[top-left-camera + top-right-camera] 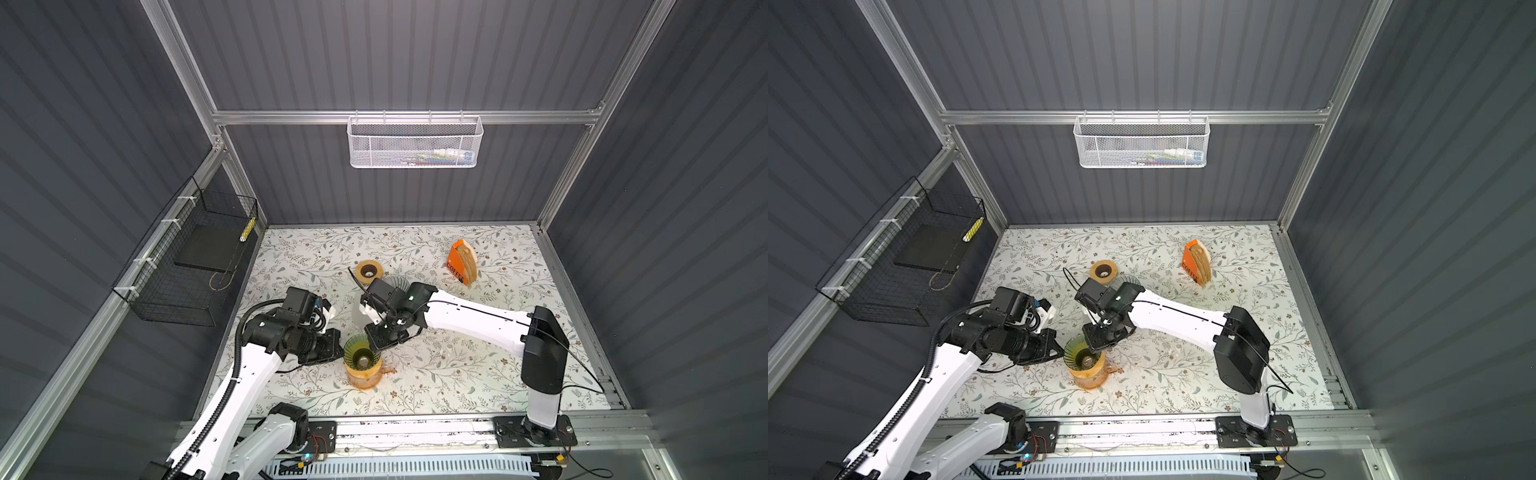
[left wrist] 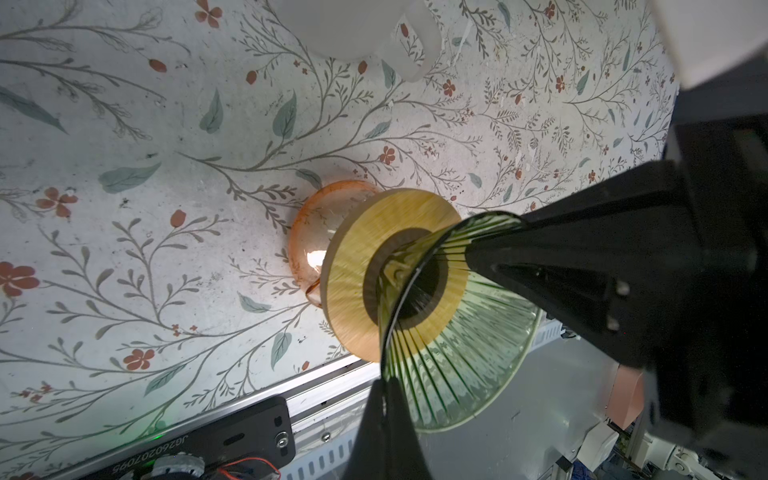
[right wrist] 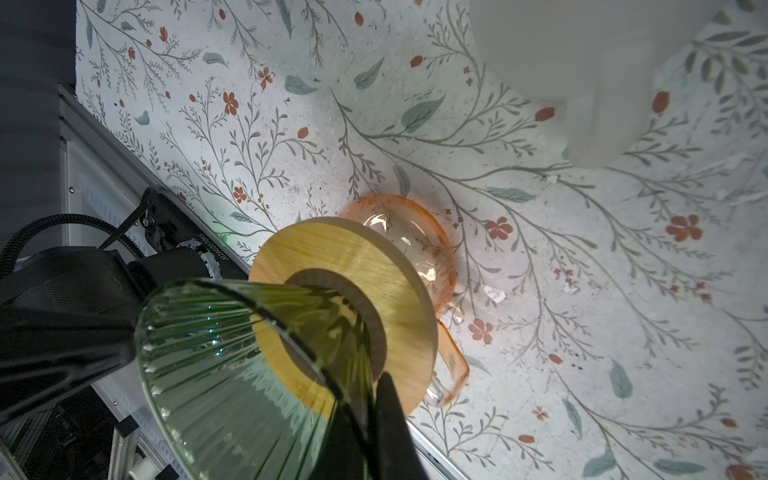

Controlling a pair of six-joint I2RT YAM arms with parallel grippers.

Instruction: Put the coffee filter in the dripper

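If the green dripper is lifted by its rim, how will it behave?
The green dripper looks like thin ribbed glass: probably rigid, fragile, slippery at the rim. Standing high on the orange carafe, it seems top-heavy and may tip if pushed.

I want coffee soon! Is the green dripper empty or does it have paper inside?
Empty. The green dripper shows only bare ribbed glass; filters sit in the orange holder.

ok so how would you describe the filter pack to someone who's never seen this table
On the floral table, look toward the far right corner. An orange pack printed COFFEE stands there, holding brown paper filters. The orange carafe near the front, by contrast, is round glass under a green dripper.
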